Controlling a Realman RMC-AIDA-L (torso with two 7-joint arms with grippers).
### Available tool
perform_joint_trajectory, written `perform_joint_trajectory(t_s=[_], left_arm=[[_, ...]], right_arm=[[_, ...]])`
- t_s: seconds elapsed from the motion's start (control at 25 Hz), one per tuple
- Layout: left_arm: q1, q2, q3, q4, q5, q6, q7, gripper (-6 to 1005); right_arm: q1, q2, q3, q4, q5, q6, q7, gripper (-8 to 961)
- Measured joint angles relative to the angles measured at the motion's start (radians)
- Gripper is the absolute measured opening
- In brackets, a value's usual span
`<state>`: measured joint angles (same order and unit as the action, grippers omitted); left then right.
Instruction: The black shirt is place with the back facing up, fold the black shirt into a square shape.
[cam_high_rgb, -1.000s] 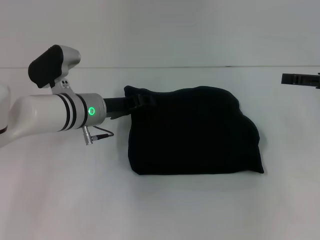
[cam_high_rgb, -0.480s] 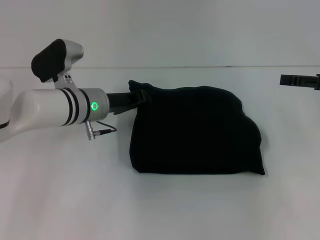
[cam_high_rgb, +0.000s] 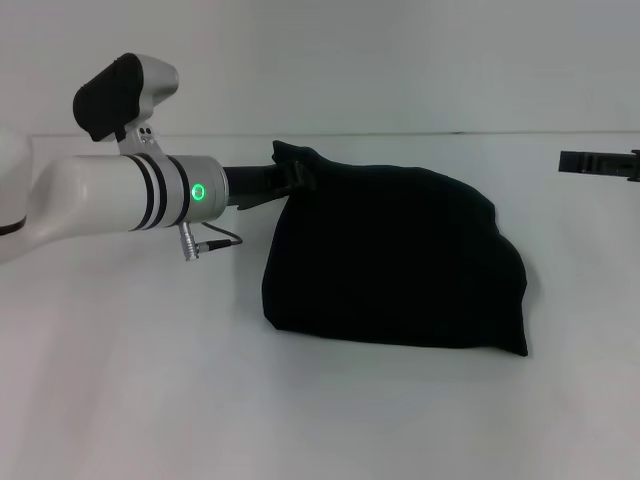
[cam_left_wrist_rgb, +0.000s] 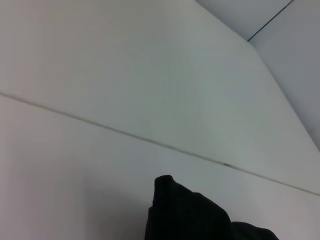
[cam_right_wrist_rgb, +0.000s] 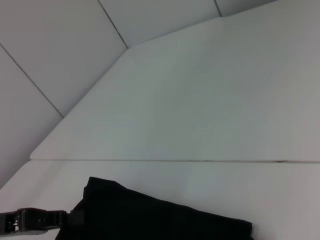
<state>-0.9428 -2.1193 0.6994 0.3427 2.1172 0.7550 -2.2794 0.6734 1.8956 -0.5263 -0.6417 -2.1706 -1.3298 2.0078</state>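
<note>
Left gripper (cam_high_rgb: 288, 180) clamped on the far-left corner of the shirt (cam_high_rgb: 395, 260), which lies bunched mid-table (cam_high_rgb: 150, 400), that corner raised. Right gripper (cam_high_rgb: 575, 161) at far right, apart; its opening cannot be told.

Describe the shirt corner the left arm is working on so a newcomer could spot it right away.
On the white table lies the black shirt, a folded dark bundle at centre. Follow the left arm across to the left gripper: it meets the shirt's far corner on the robot's left. That corner is pinched into a raised peak, while the other edges lie low; the right gripper is well clear.
</note>
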Motion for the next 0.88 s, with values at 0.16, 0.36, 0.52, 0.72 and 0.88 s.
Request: perform_joint_trajectory(t_s=[0.16,0.36,0.52,0.72,0.88], left_arm=[[0.01,0.0,-0.011,0.001,-0.003,-0.022,-0.007,49],[0.031,-0.004,-0.014,0.001,-0.042,-0.043,-0.008,61],[0.046,-0.008,-0.015,0.001,-0.086,-0.06,-0.001,69],[0.053,-0.009,-0.015,0.001,-0.106,-0.067,-0.001,130],[0.065,-0.007,-0.015,0.012,-0.107,-0.067,-0.004,239]], right_arm=[[0.0,-0.002,-0.001,0.005,0.0,0.0,0.0,940],[0.0,-0.002,-0.008,0.006,0.0,0.0,0.0,940],[0.002,-0.001,-0.012,0.006,0.0,0.0,0.0,940],[0.006,0.0,-0.016,0.006,0.0,0.0,0.001,940],[0.006,-0.002,-0.019,0.006,0.0,0.0,0.001,940]])
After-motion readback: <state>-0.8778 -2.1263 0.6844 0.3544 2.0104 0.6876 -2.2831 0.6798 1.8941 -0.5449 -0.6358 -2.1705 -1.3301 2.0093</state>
